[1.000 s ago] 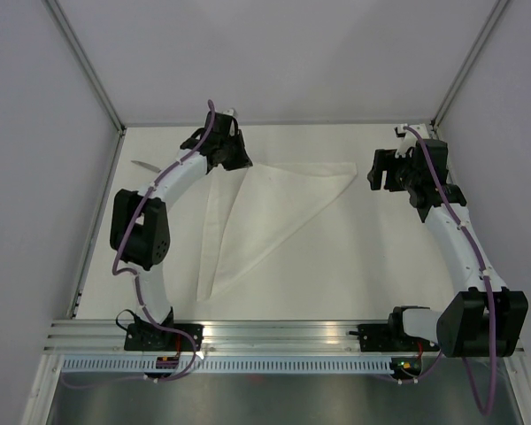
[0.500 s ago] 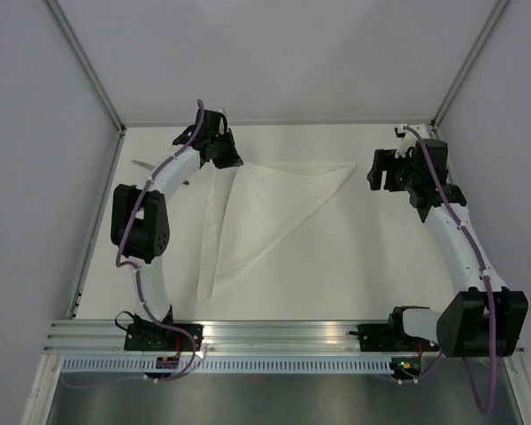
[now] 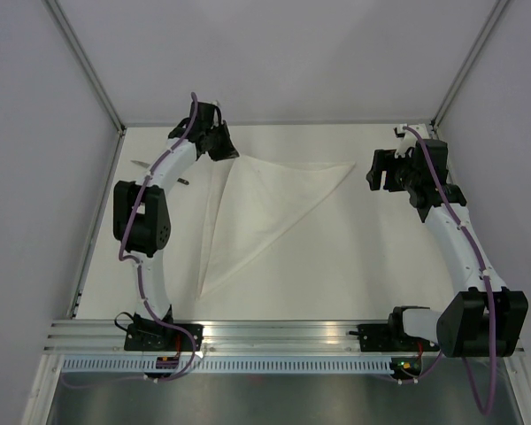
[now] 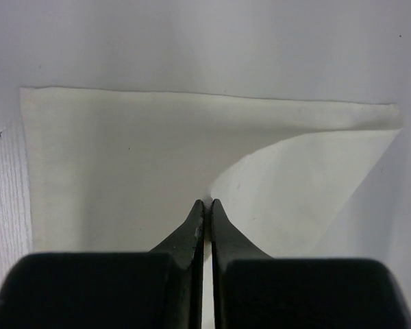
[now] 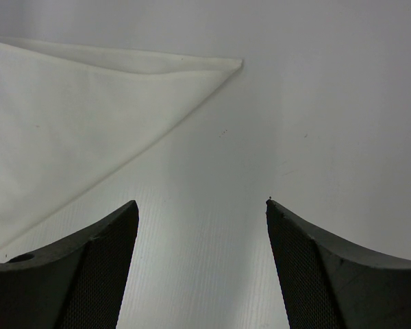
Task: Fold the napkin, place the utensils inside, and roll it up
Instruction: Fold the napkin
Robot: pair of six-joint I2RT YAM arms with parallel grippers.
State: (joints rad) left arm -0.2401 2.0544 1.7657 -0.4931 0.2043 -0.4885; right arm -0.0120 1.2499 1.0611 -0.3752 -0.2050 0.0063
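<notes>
The white napkin [image 3: 265,199] lies folded into a triangle in the middle of the table, its points at the far left, far right and near left. My left gripper [image 3: 225,147] is shut on the napkin's folded-over corner; in the left wrist view the gripper [image 4: 207,203] pinches a raised layer of the napkin [image 4: 123,157]. My right gripper [image 3: 378,170] is open and empty, just right of the napkin's far-right corner [image 5: 236,64], with table between its fingertips [image 5: 202,203]. A dark grey utensil [image 3: 142,164] shows at the far left, partly hidden by the left arm.
The table's back wall runs close behind both grippers. A metal frame post [image 3: 88,66] stands at the far left and another [image 3: 465,62] at the far right. The aluminium rail [image 3: 274,332] with both arm bases lies along the near edge.
My left gripper has moved toward the far-left corner, drawing the napkin's folded-over corner with it and stretching the fold flatter. The right arm has not moved.
</notes>
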